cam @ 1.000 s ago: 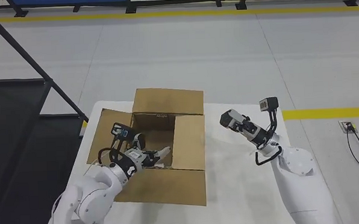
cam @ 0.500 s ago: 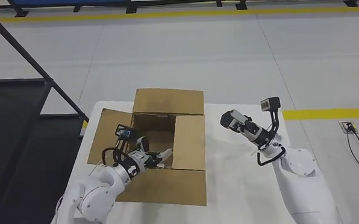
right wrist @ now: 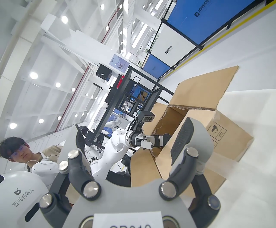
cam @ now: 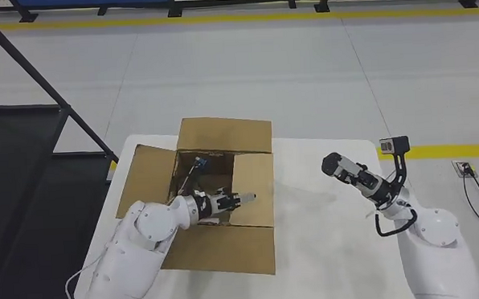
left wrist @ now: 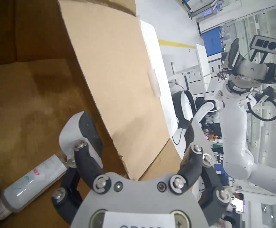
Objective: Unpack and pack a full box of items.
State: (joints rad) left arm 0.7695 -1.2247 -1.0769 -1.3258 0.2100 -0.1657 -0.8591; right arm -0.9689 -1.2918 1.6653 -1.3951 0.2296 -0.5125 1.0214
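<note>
The left end effector [cam: 235, 201] sits over the opening of the open brown cardboard box [cam: 219, 243], with its wrist above the box's near-left part. Its two fingers [left wrist: 80, 131] are spread apart and grip nothing. In the left wrist view the torn edge of the box's right-hand cardboard flap [left wrist: 120, 86] runs into the gap between them; contact with the flap cannot be determined.

A white cylindrical bottle [left wrist: 32, 183] lies on its side on the box floor, just beside the inner finger of the left end effector. Whether finger and bottle touch cannot be told.

The box stands on the left half of the white table [cam: 324, 234] with all four flaps folded outward — the rear flap tilted up, the right-hand flap roughly level.

The right end effector [cam: 333, 163] is held above the right part of the table, well apart from the box. Its fingers [right wrist: 185, 138] are spread wide and hold nothing — they point toward the box.
</note>
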